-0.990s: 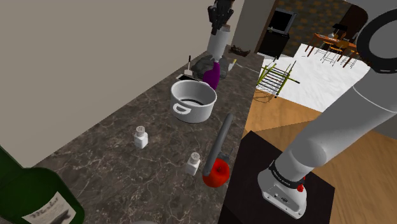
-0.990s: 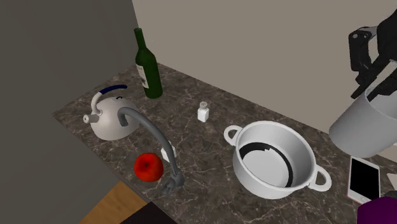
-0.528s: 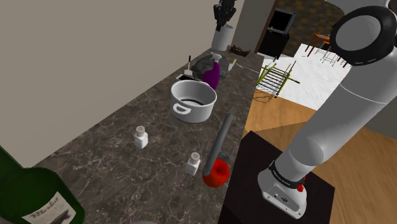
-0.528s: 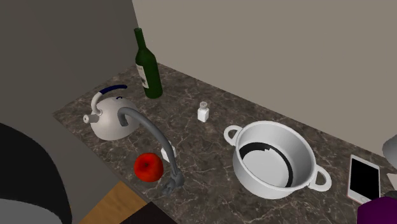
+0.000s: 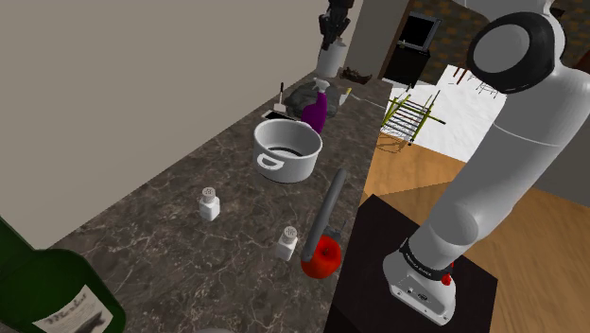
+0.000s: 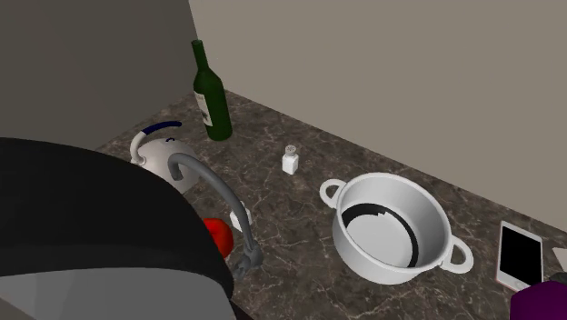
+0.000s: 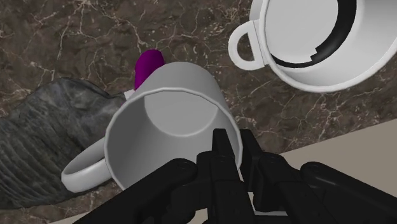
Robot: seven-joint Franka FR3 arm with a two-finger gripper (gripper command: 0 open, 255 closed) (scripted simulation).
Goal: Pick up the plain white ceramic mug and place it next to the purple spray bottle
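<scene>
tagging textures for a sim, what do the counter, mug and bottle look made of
Counter: dark stone, going by its pale marble-like veins. Mug: plain pale grey, smooth, matte; material not evident. Bottle: deep green with a label, likely glass.

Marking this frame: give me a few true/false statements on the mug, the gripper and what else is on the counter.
1. The gripper is shut on the mug. True: its fingers clasp the mug's wall at the rim.
2. The mug stands on the counter. False: it hangs in the air, above the spray bottle.
3. An apple lies in the pot. False: the pot is empty, and the apple lies on the counter.
4. The green bottle stands upright. True.
5. A phone lies beside the pot. True.
</scene>
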